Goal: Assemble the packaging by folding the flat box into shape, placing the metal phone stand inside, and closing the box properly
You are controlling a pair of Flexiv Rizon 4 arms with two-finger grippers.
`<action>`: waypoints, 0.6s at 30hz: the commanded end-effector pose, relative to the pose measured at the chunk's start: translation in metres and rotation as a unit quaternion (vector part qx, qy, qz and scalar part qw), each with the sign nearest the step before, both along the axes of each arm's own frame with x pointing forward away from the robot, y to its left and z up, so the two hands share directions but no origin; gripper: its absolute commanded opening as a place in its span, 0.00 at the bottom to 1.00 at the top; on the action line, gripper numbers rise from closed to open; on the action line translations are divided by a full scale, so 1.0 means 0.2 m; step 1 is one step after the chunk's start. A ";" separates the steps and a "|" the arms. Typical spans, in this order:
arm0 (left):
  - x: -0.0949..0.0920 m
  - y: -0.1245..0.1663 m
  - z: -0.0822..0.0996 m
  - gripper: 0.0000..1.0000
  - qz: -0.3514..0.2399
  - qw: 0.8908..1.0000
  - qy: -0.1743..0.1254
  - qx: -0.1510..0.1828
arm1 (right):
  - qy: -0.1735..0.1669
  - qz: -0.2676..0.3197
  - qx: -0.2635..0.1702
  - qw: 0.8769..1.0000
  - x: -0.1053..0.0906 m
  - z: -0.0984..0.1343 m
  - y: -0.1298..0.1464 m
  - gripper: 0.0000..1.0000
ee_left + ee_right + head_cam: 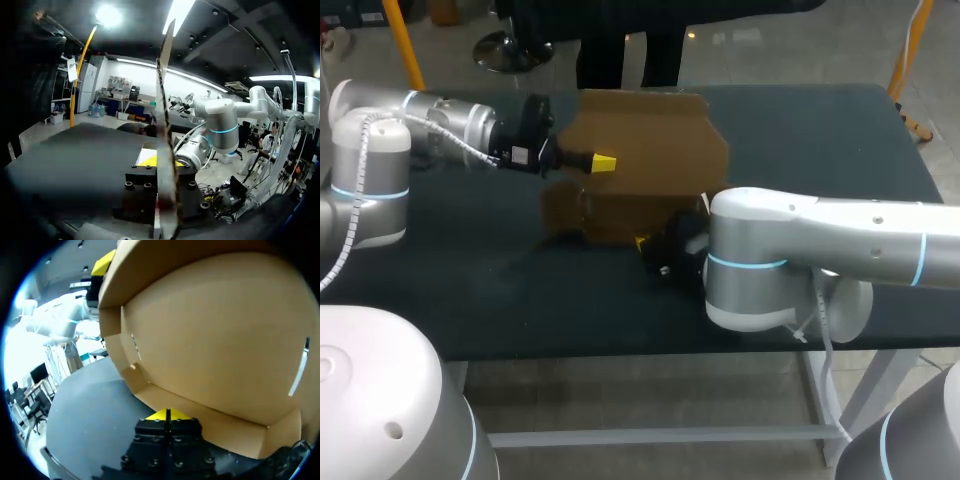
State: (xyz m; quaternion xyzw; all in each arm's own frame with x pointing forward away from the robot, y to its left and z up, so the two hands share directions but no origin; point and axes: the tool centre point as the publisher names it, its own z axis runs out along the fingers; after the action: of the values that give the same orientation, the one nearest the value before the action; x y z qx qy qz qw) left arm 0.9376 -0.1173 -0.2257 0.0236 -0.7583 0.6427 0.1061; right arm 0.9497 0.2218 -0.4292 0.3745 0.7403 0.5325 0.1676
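A: Where does the cardboard box [645, 150] sit against the left gripper [603, 162]?

B: One upright panel runs edge-on straight between its fingers. In the left wrist view the jaws are clamped on that panel from both sides, with a yellow fingertip [146, 159] flat against one face. The rest of the panel rises ahead of the jaws.

A: And the right gripper [168, 415]?

B: Its jaws are closed to a narrow gap, and the two yellow tips are parted by a thin seam. The half-folded box stands just ahead of them, its hollow side facing the tips. The tips are close to the low front flap. I cannot tell whether they touch it.

A: Is the box down on the table [470, 290]?

B: The lower edge rests on the dark top just ahead of the right jaws. The upper panel is up at the left jaws.
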 end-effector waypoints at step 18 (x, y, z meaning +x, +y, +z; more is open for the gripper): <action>0.00 0.01 -0.02 0.00 -0.001 1.000 0.002 -0.001 | -0.012 0.002 0.005 1.000 -0.06 0.06 0.00 0.00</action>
State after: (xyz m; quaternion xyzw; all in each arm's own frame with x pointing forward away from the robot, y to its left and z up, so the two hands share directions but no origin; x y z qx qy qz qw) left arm 0.9377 -0.1164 -0.2265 0.0247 -0.7574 0.6437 0.1066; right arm 0.9470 0.2259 -0.4217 0.3673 0.7395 0.5382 0.1691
